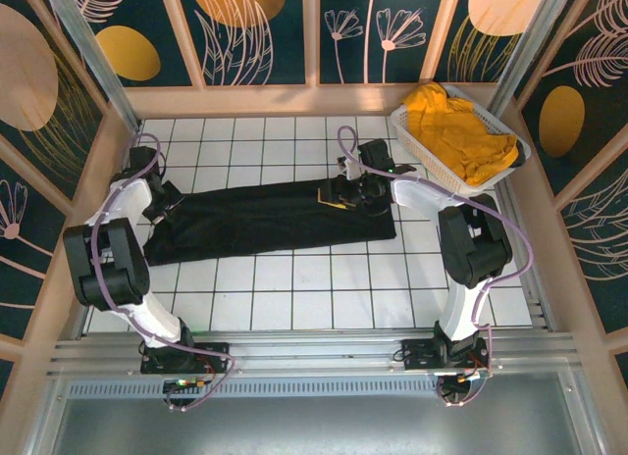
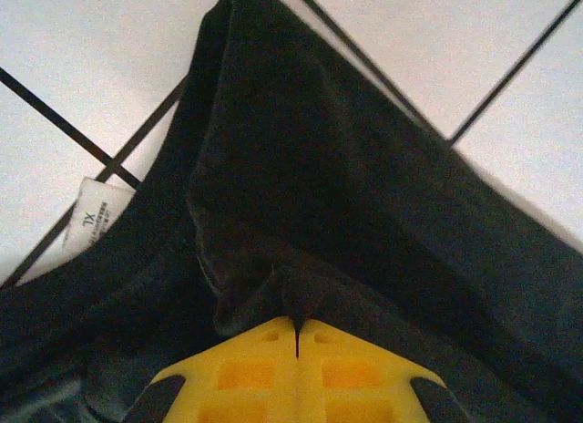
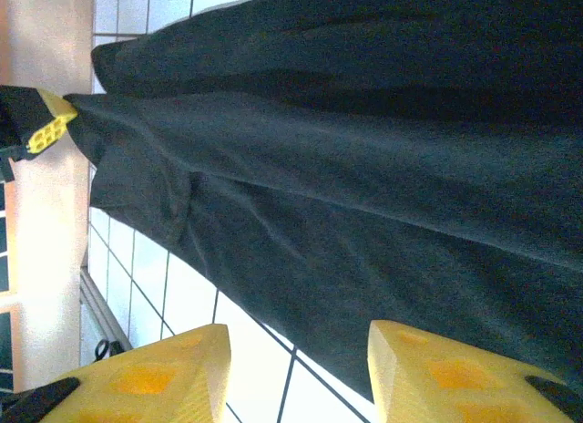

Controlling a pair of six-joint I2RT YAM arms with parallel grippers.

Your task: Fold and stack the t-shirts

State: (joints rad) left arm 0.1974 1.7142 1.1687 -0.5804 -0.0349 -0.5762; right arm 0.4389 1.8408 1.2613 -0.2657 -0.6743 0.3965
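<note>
My left end effector (image 2: 297, 324) is pinching a fold of the black t-shirt (image 2: 364, 195), which is lying stretched across the middle of the surface (image 1: 294, 288). My right end effector (image 3: 296, 350) is hovering partly open, gripping nothing. The yellow t-shirt (image 1: 456, 126) is sitting in the basket (image 1: 422, 156) at the far right corner.

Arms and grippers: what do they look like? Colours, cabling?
Left arm and right arm: black joint housings, white link shells, a lilac cable looping along each. Left gripper and right gripper: yellow fingers with square recesses, on black mounts.
</note>
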